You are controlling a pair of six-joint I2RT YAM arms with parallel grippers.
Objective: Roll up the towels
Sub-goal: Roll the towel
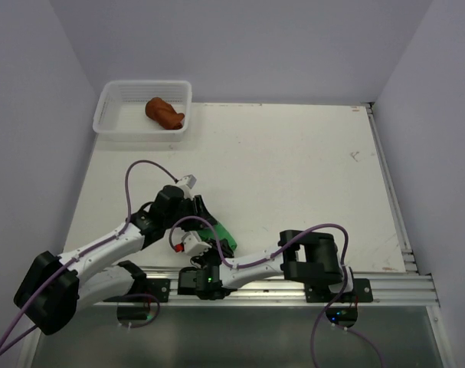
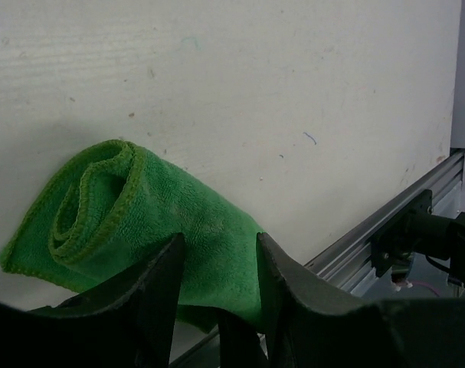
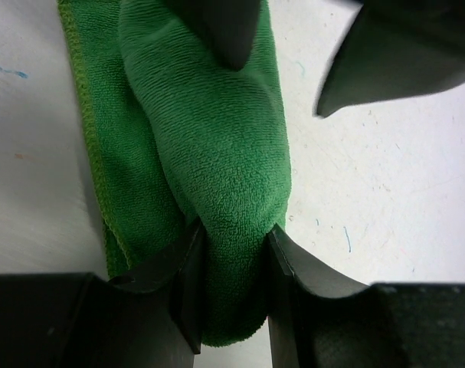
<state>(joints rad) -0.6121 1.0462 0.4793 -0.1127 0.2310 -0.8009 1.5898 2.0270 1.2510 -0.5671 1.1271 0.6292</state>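
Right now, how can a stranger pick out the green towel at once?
Start at the white table, then go to the middle of its near edge. There the green towel lies partly rolled, pinched by the right gripper. The rust-brown towel sits far off in the white basket.
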